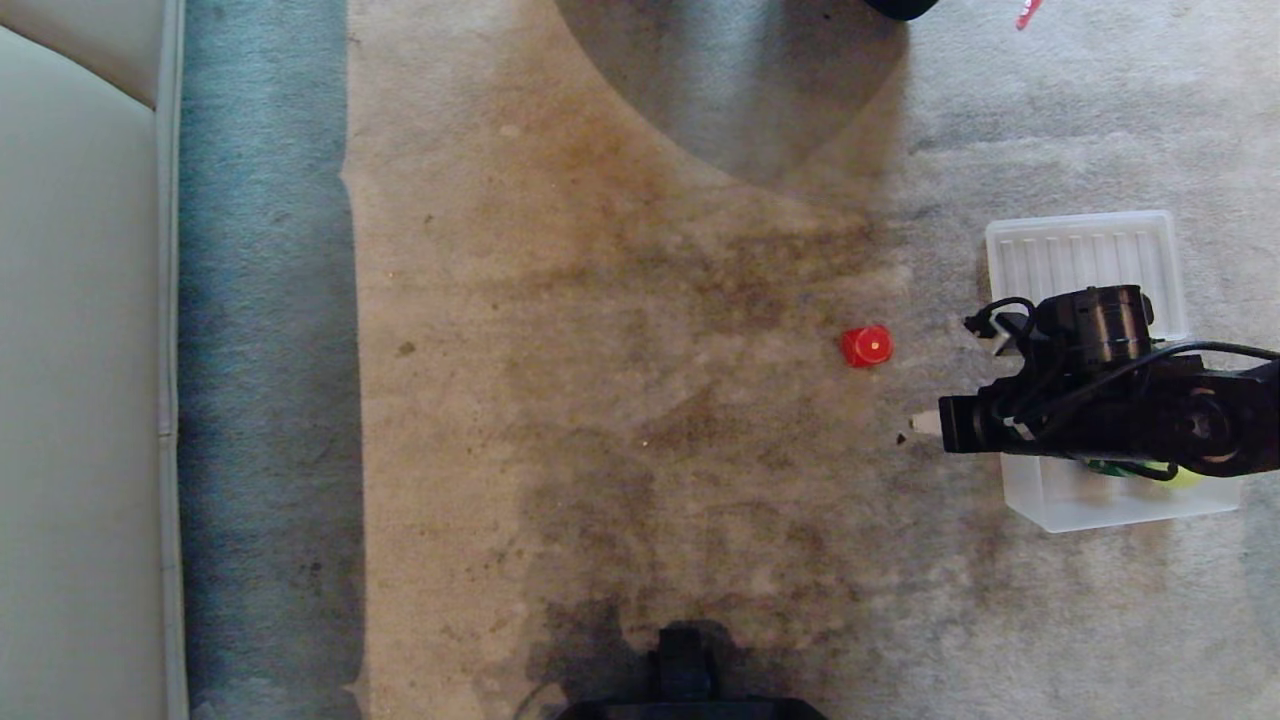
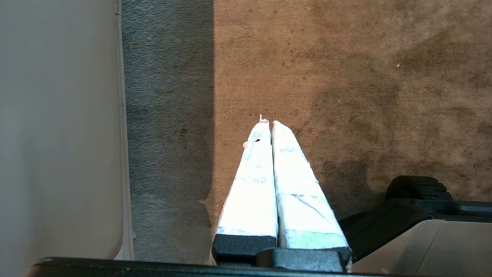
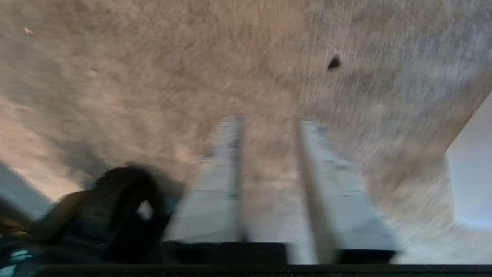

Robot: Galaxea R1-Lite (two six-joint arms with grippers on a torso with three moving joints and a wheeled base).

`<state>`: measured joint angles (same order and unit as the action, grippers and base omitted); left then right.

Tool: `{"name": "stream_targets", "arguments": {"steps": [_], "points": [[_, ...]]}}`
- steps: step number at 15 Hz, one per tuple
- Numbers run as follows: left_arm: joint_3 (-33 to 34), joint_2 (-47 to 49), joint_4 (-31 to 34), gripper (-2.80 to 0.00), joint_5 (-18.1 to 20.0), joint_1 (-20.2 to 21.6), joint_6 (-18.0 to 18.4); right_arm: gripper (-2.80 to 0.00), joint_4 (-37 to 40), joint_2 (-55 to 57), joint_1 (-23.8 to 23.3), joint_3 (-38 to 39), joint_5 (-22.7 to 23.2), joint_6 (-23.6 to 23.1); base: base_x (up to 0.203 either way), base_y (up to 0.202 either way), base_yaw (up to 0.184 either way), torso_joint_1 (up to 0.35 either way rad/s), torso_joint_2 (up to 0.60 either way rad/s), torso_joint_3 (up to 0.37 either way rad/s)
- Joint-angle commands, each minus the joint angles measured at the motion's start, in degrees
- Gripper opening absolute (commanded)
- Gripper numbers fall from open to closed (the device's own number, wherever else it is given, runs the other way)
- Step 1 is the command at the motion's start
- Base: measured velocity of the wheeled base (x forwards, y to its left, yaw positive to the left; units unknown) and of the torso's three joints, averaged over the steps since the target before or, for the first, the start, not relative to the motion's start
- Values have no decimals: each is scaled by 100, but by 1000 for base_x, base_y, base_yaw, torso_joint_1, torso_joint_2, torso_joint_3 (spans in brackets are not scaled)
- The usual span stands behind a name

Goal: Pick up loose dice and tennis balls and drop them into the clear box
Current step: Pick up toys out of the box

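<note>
Red die [image 1: 866,346], chunky and round-cornered, one pale pip up, sits alone on the carpet [image 1: 620,400] just ahead of the right gripper [image 3: 269,123], fingers parted and empty. Frosted clear box [image 1: 1120,505] lies beneath that arm. Left gripper [image 2: 268,123] pressed closed.

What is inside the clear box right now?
In the clear box, a strip of green and yellow-green shows beneath the right arm. The arm covers most of the interior, so no count is possible.
</note>
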<state>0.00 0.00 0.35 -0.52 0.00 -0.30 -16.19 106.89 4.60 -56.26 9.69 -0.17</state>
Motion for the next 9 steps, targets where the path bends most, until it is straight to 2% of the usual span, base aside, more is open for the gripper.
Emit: {"name": "stream_targets", "arguments": {"steps": [1,4,7,9], "points": [[0,0,0,-280,0,0,-5,0,-173,403,8,-76,-7,-209,0,0,0,0,0,0],[0,0,0,-280,0,0,-5,0,-476,745,6,-363,-143,-549,0,0,0,0,0,0],[0,0,0,-280,0,0,-5,0,-610,811,9,-453,-185,-595,0,0,0,0,0,0],[0,0,0,-280,0,0,-5,0,-933,1088,66,-959,-226,-638,0,0,0,0,0,0]]}}
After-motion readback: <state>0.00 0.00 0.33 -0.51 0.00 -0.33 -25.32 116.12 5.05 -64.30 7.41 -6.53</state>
